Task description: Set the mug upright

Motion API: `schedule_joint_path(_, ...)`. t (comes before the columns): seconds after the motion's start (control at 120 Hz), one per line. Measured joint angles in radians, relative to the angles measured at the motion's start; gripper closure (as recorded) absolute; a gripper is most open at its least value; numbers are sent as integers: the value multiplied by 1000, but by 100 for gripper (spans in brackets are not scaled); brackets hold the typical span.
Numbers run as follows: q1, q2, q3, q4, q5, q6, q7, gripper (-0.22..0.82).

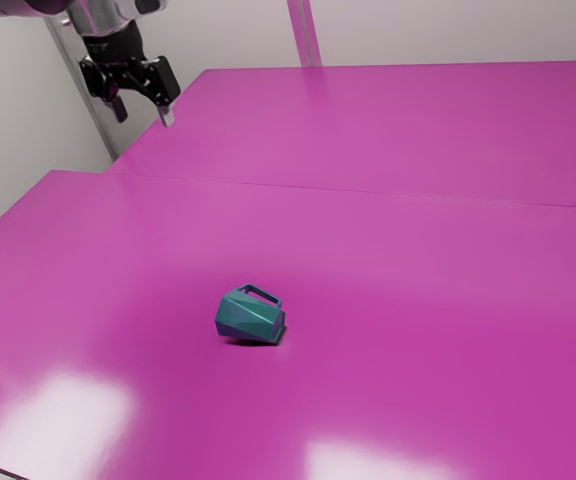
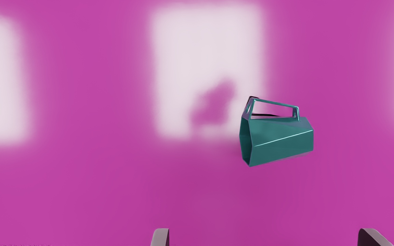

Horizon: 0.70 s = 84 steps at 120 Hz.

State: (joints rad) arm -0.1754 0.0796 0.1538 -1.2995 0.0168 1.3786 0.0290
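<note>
– See the teal faceted mug (image 1: 250, 316)?
– Yes, lying on its side on the glossy magenta tabletop (image 1: 418, 290), with the handle (image 2: 275, 103) raised off it.
– And spotted the black two-finger gripper (image 1: 143, 117)?
– Hanging at the exterior view's upper left, well apart from the mug, spread wide and grasping nothing.

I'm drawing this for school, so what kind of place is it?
Probably a pretend robot workroom, made on a computer: there's a gripper, a pink table with a mug on its side, and a pale wall.
</note>
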Motion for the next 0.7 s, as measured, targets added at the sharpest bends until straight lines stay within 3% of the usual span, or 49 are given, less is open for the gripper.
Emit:
schedule_joint_path(0.183,2,-16,7,-53,-67,-13,-3,0)
schedule_joint_path(0.367,-53,-141,103,-419,-196,114,33,0)
schedule_joint_path(0.492,25,-182,151,-668,-333,251,92,0)
schedule_joint_path(0.7,110,-146,162,-839,-613,410,237,0)
